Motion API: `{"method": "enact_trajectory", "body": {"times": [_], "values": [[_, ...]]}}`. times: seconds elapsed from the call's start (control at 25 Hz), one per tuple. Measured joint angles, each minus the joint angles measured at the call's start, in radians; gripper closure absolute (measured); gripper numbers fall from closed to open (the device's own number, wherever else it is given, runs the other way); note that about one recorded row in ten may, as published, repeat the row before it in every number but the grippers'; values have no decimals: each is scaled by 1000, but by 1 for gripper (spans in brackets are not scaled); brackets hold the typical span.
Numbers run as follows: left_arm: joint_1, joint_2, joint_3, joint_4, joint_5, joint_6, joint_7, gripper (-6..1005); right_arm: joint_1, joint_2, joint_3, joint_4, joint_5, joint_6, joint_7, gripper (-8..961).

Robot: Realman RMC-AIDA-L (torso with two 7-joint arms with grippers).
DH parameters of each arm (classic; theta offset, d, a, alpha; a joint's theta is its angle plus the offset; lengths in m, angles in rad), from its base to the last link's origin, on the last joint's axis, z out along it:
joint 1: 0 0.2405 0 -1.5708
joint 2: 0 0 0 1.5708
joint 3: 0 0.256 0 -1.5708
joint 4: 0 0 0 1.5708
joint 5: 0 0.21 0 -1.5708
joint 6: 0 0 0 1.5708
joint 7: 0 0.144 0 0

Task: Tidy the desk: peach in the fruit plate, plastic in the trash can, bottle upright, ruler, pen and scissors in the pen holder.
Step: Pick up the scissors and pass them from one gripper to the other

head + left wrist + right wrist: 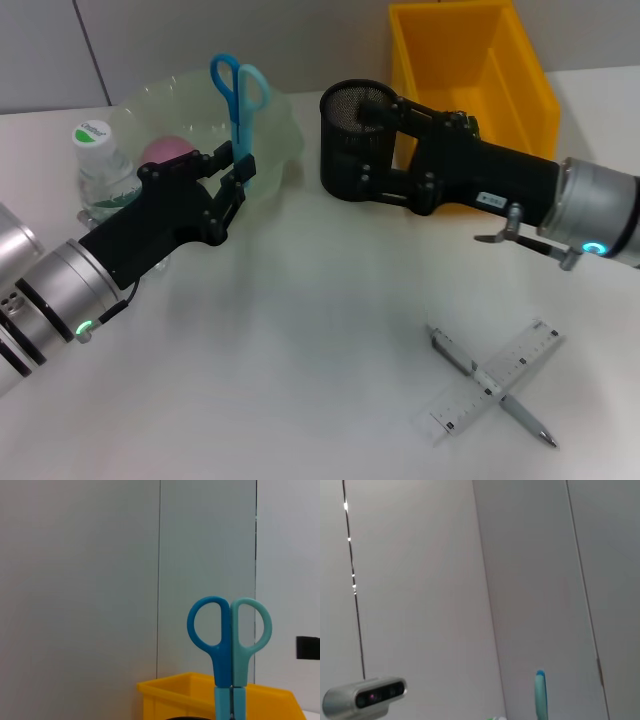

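Left gripper: the left gripper [238, 172] is closed on the scissors [238, 98], pinching them low on the blades, held above the surface [280, 360] in front of the fruit plate [275, 135].
Scissors: long axis upright, blue and teal handle loops at the top, blades pointing down; in the left wrist view the scissors [229, 645] stand vertical with the loops side by side and the blades together.
Right gripper: the right gripper [365, 150] is open at the black mesh pen holder [355, 125], one finger seemingly over the rim, though the exact contact is hard to read; the holder's open mouth faces up and stands just beside the yellow trash can [470, 70].
Peach: the pink peach [168, 150] lies inside the clear fruit plate.
Bottle: the bottle [103, 165] stands upright, white cap with a green mark up, at the plate's left.
Ruler and pen: the clear ruler [495, 390] and the silver pen [490, 385] lie crossed on the surface at the near right, each long axis diagonal.
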Motion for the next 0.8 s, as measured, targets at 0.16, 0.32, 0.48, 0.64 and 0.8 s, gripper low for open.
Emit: {"method": "enact_trajectory", "body": {"times": [0.16,0.32,0.48,0.64,0.8], "values": [[-2,0,-3,-1,-4,-2,0,790,37,2,2,77,40,40,-47,139],[-4,0,-14,-1,-4,-3,1,790,79,4,3,161,80,77,-99,139],[-6,0,-40,-9,-5,-3,5,790,123,6,10,225,102,120,-127,139],[-8,0,-54,-18,-6,-3,20,790,151,7,11,283,140,150,-177,139],[-28,0,-87,-61,2,0,71,790,180,7,16,344,186,167,-247,139]]}}
